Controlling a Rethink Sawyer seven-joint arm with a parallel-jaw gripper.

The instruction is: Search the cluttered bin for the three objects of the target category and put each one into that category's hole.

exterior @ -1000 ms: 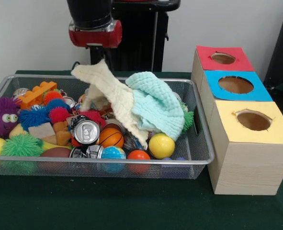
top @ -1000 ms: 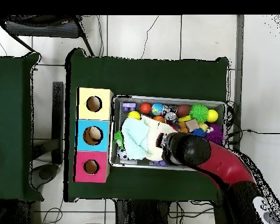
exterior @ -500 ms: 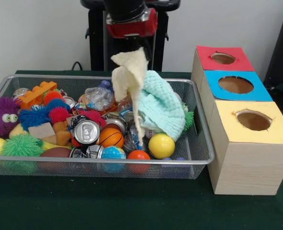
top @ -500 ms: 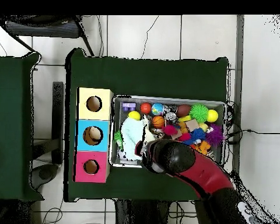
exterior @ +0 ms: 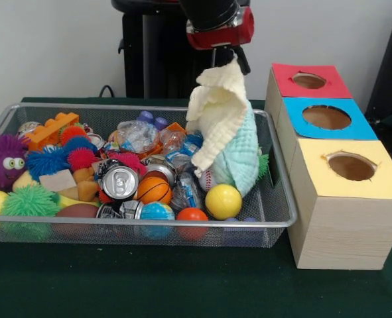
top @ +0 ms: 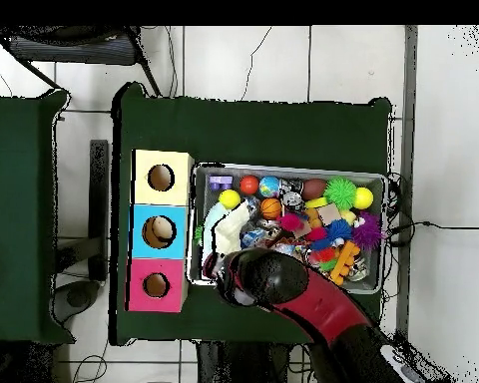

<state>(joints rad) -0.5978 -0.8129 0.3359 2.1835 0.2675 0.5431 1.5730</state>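
Observation:
My gripper (exterior: 226, 61) is shut on the top of a cream knitted cloth (exterior: 218, 112), which hangs lifted over the right end of the wire bin (exterior: 142, 224). A light blue cloth (exterior: 247, 156) stands bunched right behind and under it, and I cannot tell whether it is caught up too. To the right stand the red box (exterior: 308, 81), the blue box (exterior: 327, 118) and the yellow box (exterior: 350, 169), each with a round hole on top. In the overhead view the arm (top: 273, 282) covers the gripper, and the cloth (top: 230, 223) shows at the bin's left end.
The bin holds a crushed can (exterior: 119, 181), a mini basketball (exterior: 154, 189), a yellow ball (exterior: 223, 201), spiky balls (exterior: 30, 201), a purple fuzzy toy (exterior: 3, 159), an orange brick (exterior: 52, 129) and crumpled plastic bottles (exterior: 136, 134). The boxes (top: 160, 231) stand just beside the bin's rim (top: 283, 168).
The gripper has carried the cream cloth up and to the right in the front view, toward the boxes. The cloth now hangs clear of the cans and bottles it covered.

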